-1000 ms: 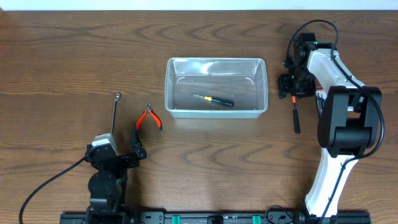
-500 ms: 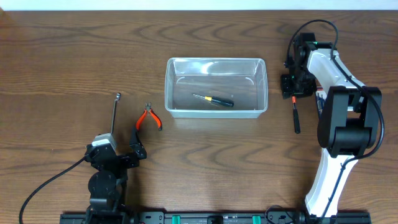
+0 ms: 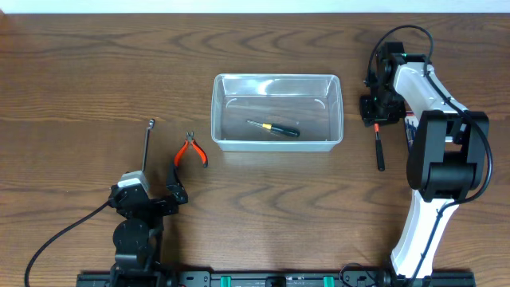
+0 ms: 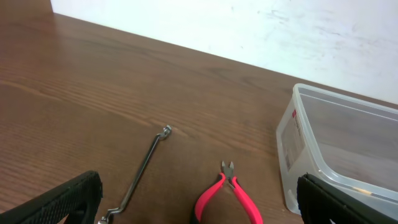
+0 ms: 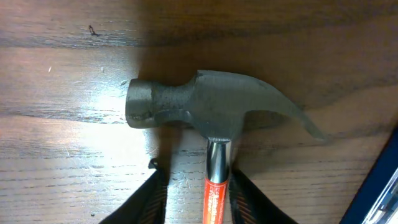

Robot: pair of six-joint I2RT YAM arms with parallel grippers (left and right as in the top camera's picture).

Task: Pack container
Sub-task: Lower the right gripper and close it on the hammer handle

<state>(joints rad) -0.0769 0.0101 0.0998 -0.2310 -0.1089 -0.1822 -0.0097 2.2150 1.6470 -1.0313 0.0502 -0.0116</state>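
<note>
While the hammer (image 5: pixel 211 112) lies flat on the surface (image 3: pixel 80 72) just right of the container (image 3: pixel 276 142), my right hand (image 5: pixel 199 196) is down over it with a finger on either side of the orange neck, right under the steel head. The fingers sit close to the neck, but I cannot tell whether they are pressing on it. I judge the step in hand to be the grasp on the hammer, so that it can go into the container with the screwdriver (image 3: pixel 272 127) that lies inside. The next move calls for a firm pinch before any lift, because the head is heavy and the handle runs long toward me. Then comes a lift high enough to clear the container's rim and a carry to the left. My left hand (image 3: pixel 155 191) is spread wide and grasps nothing. It waits well to the left of the container, nearer me, with the pliers (image 3: pixel 191 151) and a bent steel rod (image 3: pixel 147 146) between it and the container.
</note>
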